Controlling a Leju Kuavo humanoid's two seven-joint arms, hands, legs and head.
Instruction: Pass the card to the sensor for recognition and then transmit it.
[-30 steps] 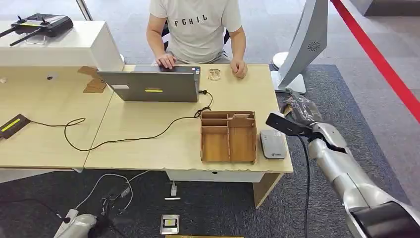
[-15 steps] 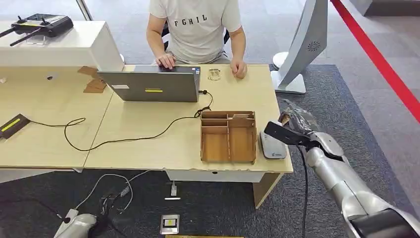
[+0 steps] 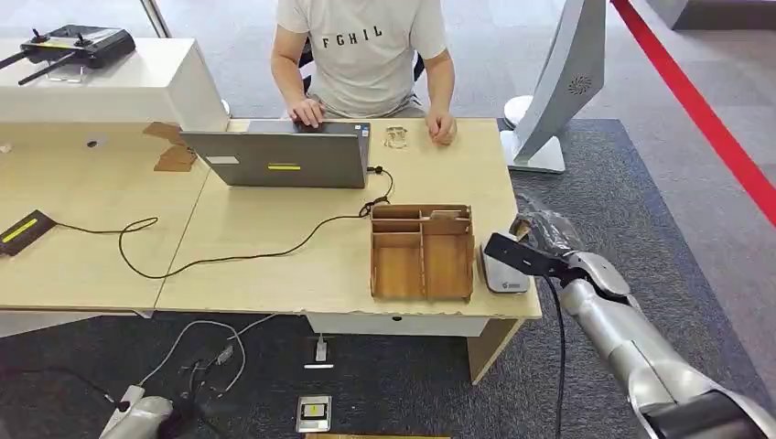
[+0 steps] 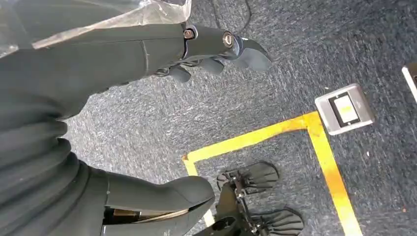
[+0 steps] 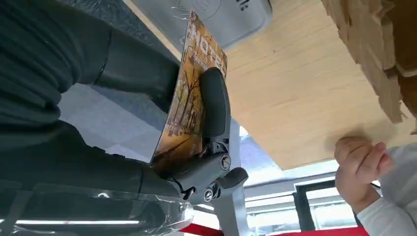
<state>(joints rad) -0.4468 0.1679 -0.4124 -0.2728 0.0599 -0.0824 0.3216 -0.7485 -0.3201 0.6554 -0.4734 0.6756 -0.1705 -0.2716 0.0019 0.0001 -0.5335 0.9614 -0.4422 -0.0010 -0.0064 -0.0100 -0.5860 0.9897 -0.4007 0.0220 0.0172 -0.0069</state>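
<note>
My right hand (image 3: 540, 245) holds a card just above the grey sensor pad (image 3: 501, 271) at the table's right front corner. In the right wrist view the card (image 5: 189, 93) is orange-brown with a picture, pinched between thumb and fingers (image 5: 214, 101), its edge over the pale sensor (image 5: 216, 17). My left hand (image 4: 196, 46) hangs over the dark carpet with its fingers open and nothing in it.
A wooden compartment tray (image 3: 422, 251) stands just left of the sensor. A laptop (image 3: 279, 155) with a cable lies further back, and a person (image 3: 364, 55) sits behind it with hands on the table. A white stand (image 3: 558, 87) rises to the right of the table.
My right hand has come down and toward me with the card, from above the sensor's far edge to just over the sensor. The person and table objects have not moved.
</note>
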